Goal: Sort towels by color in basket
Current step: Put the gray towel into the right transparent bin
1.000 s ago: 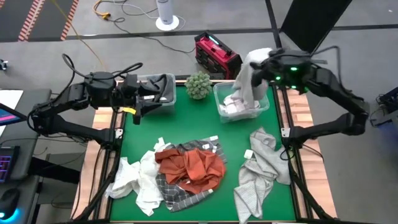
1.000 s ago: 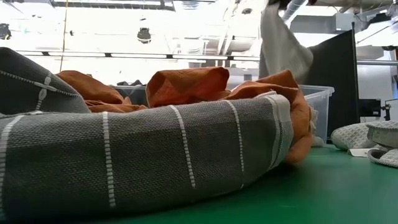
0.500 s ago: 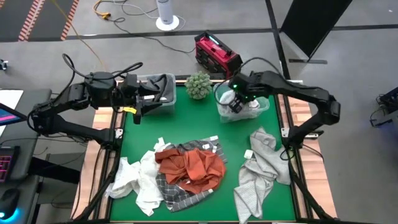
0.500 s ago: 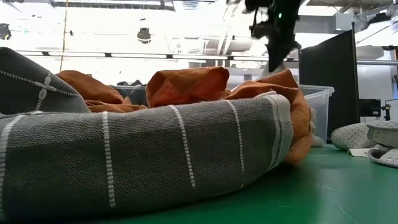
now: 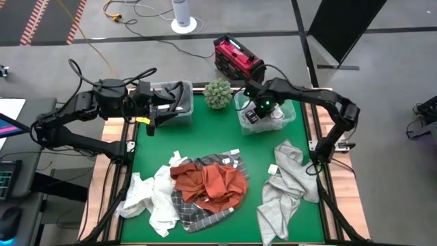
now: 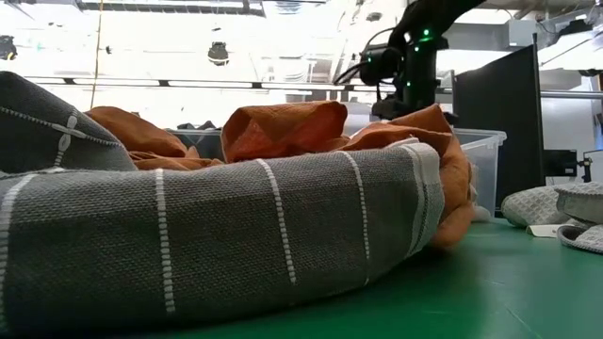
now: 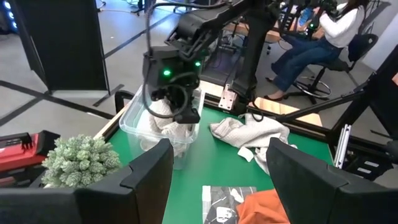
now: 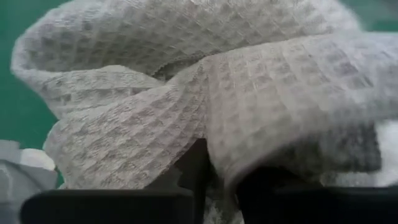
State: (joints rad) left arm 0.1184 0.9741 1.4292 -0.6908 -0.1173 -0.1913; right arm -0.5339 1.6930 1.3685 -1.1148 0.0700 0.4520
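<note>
Drop-off step: right gripper [image 5: 257,111] is down inside the clear bin [image 5: 292,116] at the far right of the green table [image 5: 252,184], buried in the light waffle towel [image 8: 186,93] it is putting there. The right wrist view is filled with that cloth pressed against the fingers, so can't tell if the jaws grip it or have let go; looks like the release is about due. That bin seems to be the light-colour one. Left gripper [image 7: 217,180] hangs over the far left of the table by the other clear bin [image 5: 179,102], jaws spread wide, nothing between them, waiting. Left to sort: rust-orange towel [image 5: 213,183] on top of the dark grey plaid towel [image 5: 198,212] near centre, white towel [image 5: 153,198] crumpled just left of them, light grey towels [image 5: 283,184] in a heap near right. Small potted plant [image 5: 218,93] sits between the bins. Next move, judged: open fully, lift straight up clear of the bin wall without dragging the cloth out, then go for the grey heap closest on the right arm's side.
</note>
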